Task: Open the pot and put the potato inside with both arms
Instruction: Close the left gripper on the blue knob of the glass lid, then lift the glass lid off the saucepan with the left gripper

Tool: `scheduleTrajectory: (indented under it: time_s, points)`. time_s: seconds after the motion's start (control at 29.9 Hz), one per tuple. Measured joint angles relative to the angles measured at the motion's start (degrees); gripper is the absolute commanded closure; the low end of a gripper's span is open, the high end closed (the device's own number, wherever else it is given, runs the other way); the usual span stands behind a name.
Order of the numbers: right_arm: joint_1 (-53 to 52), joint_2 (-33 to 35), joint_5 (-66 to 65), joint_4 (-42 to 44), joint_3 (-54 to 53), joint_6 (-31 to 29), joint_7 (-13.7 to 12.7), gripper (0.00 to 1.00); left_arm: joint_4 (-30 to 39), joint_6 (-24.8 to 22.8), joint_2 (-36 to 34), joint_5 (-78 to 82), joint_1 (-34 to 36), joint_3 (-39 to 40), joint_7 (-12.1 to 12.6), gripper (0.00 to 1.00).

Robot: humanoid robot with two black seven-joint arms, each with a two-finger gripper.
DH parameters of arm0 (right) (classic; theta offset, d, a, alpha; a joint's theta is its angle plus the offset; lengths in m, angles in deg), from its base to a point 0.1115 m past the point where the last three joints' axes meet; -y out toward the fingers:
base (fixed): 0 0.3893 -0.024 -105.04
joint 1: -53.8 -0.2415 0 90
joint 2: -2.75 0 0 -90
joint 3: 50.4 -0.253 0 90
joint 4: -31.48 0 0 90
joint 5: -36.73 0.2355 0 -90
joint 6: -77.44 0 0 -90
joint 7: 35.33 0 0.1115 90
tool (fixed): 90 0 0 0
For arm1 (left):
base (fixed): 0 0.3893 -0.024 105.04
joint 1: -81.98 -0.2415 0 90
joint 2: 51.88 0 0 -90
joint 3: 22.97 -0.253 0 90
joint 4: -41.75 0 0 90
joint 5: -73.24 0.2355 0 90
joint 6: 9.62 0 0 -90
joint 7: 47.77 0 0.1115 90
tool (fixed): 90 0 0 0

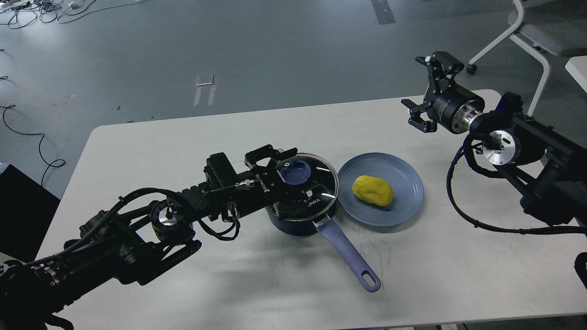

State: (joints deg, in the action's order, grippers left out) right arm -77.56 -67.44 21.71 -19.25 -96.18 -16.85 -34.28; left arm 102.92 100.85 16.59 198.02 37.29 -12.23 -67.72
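Observation:
A dark blue pot (293,224) with a long blue-violet handle (348,254) stands at the table's middle. Its glass lid (321,183) is on, with a blue knob (296,172) on top. My left gripper (286,178) hangs over the lid, open, with one finger on each side of the knob; I cannot tell whether they touch it. A yellow potato (372,190) lies on a blue plate (408,201) to the right of the pot. My right gripper (424,89) is open and empty, in the air above the table's far right, well behind the plate.
The white table (183,151) ends at its front edge just below the pot handle. A white chair (527,36) stands on the floor behind the right arm. Cables lie on the floor at the far left.

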Motion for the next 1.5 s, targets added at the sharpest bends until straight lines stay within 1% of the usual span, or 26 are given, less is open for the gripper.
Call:
scheduleTrajectory:
  time_s: [0.33, 0.47, 0.57, 0.6, 0.87, 0.9, 0.94, 0.97, 1.04, 1.07, 1.1, 1.17, 1.37, 1.5]
  points:
    - [0.46, 0.15, 0.0, 0.02, 0.07, 0.17, 0.24, 0.0, -0.85, -0.66, -0.26, -3.19, -0.44, -0.36, -0.39, 0.05]
    - [0.57, 0.15, 0.0, -0.02, 0.08, 0.19, 0.26, 0.0, -1.09, -0.73, -0.42, -4.61, -0.48, -0.37, -0.44, 0.08]
    - [0.62, 0.14, 0.0, -0.02, 0.08, 0.21, 0.27, 0.0, -1.23, -0.79, -0.56, -4.84, -0.58, -0.38, -0.44, 0.23]
    - [0.65, 0.15, 0.0, -0.02, 0.08, 0.24, 0.27, 0.0, -1.27, -0.82, -0.59, -4.9, -0.62, -0.42, -0.44, 0.29]
    - [0.83, 0.14, -0.03, -0.02, 0.11, 0.25, 0.28, 0.0, -1.4, -1.04, -0.82, -5.05, -0.05, -4.53, 0.11, 0.31]
    - [0.83, 0.13, -0.03, 0.05, 0.14, 0.25, 0.28, 0.0, -1.4, -1.04, -0.84, -5.05, -0.05, -4.63, 0.11, 0.38]
    - [0.84, 0.11, -0.03, 0.24, 0.15, 0.25, 0.28, 0.0, -1.4, -1.03, -0.85, -5.05, -0.05, -4.69, 0.11, 0.42]
    - [0.84, 0.09, -0.04, 0.53, 0.16, 0.25, 0.28, 0.0, -1.4, -1.03, -0.85, -5.04, -0.05, -4.73, 0.11, 0.48]
    - [0.84, 0.07, -0.05, 0.88, 0.16, 0.25, 0.28, 0.0, -1.41, -0.98, -0.85, -5.03, -0.05, -4.74, 0.11, 0.57]
    - [0.85, 0.07, -0.05, 0.99, 0.18, 0.25, 0.3, 0.0, -1.41, -0.97, -0.85, -5.03, -0.05, -4.74, 0.11, 0.67]
    - [0.85, 0.06, -0.05, 1.07, 0.21, 0.25, 0.33, 0.0, -1.41, -0.96, -0.85, -5.03, -0.05, -4.76, 0.11, 0.71]
    - [0.85, 0.06, -0.07, 1.37, 0.24, 0.25, 0.36, 0.0, -1.4, -0.96, -0.9, -5.04, -0.05, -4.78, 0.11, 0.74]
    - [0.84, 0.08, -0.07, 1.75, 0.25, 0.25, 0.36, 0.0, -1.39, -0.97, -1.02, -5.31, -0.05, -4.68, 0.03, 0.74]
    - [0.84, 0.15, -0.07, 2.02, 0.25, 0.25, 0.36, 0.0, -1.29, -0.98, -0.97, -8.25, 0.17, -4.61, -0.03, 0.74]
